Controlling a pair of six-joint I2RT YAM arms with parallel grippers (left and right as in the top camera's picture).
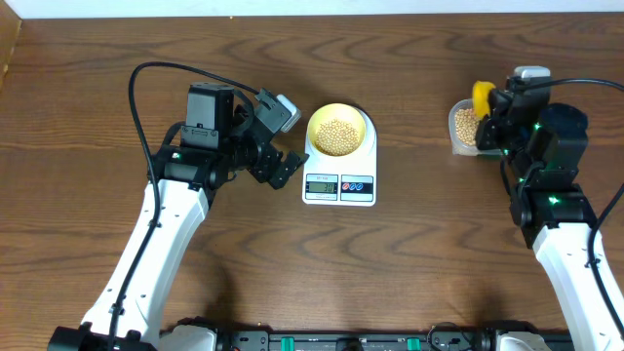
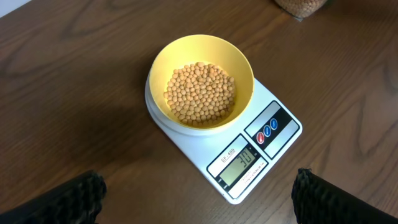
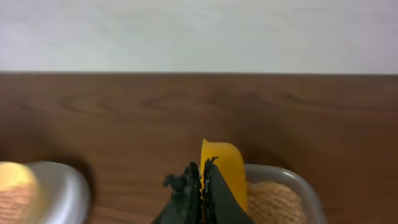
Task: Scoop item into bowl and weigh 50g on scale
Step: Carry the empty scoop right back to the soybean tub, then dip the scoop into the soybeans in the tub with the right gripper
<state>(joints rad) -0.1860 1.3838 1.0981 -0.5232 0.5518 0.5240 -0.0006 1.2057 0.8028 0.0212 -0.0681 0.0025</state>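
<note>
Beans (image 1: pixel 338 136) lie heaped in the pale-yellow bowl (image 1: pixel 364 124), which sits on the white scale (image 1: pixel 339 187) just ahead of my left gripper (image 1: pixel 278 146). That gripper hangs released, jaws wide, holding nothing and apart from the scale. The display (image 2: pixel 239 163) seems to read 30, so I judge the weighing is short of its mark and another part-load is wanted.

My right gripper (image 3: pixel 199 182) is clenched on the yellow scoop (image 3: pixel 224 167), whose blade stands upright over the far edge of the clear container (image 3: pixel 298 183) of beans directly below it. Bowl and scale lie well off to that gripper's left across the brown desk (image 1: pixel 97 58).

To do this step well, I would dip the scoop shallow and take a modest load, since the shortfall looks smaller than what is already in the bowl. I would carry it level, stop over the middle of the bowl without touching the rim, and tip slowly, watching the display through the left wrist view. Leaning on bowl or scale would falsify the reading, and spilled beans would roll.
</note>
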